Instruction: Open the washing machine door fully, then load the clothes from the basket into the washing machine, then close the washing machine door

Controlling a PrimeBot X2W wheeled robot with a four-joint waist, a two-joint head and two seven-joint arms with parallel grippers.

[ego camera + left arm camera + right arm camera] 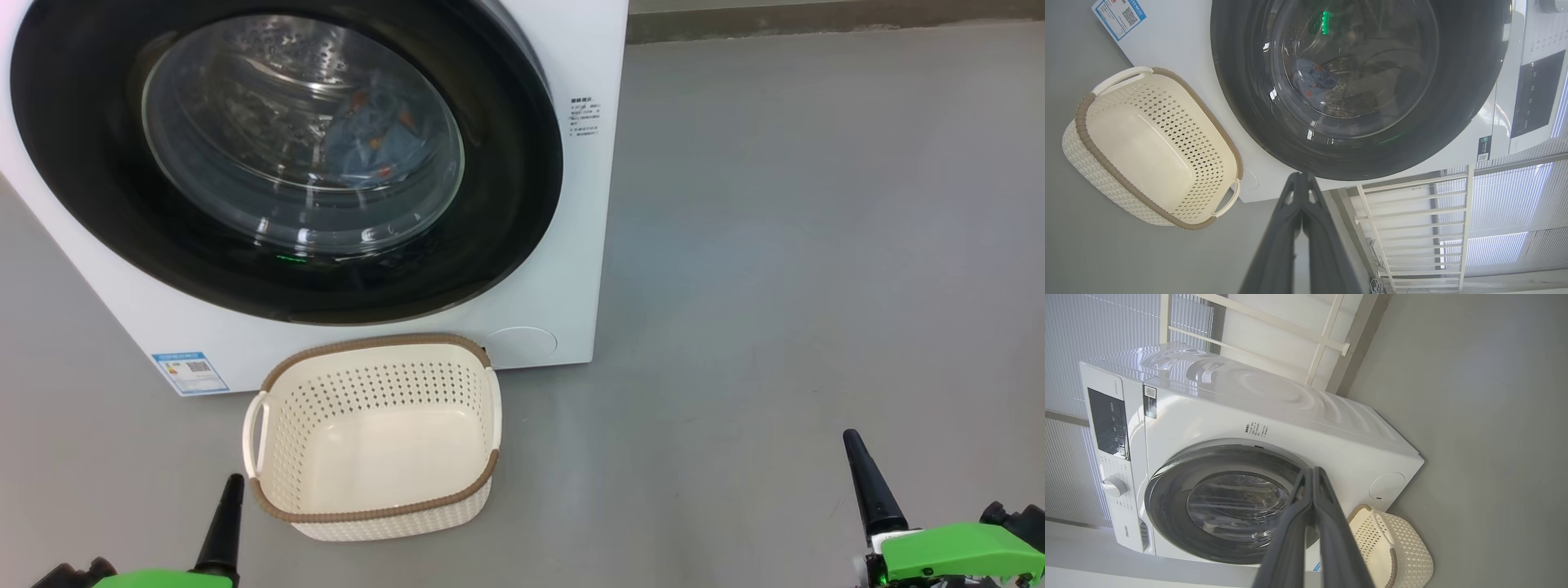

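Note:
The washing machine stands white and boxy with its round black door flush against the front, closed. Through the door's glass bowl I see the light blue clothes with orange prints lying in the steel drum, also in the left wrist view as clothes. The cream basket sits on the floor before the machine and holds nothing. My left gripper is at the lower left beside the basket, shut and holding nothing. My right gripper is at the lower right over bare floor, shut and holding nothing.
Grey floor stretches to the right of the machine. A blue label sticker marks the machine's lower front. The control panel and a dial sit on the machine's upper front. White railings and blinds stand behind it.

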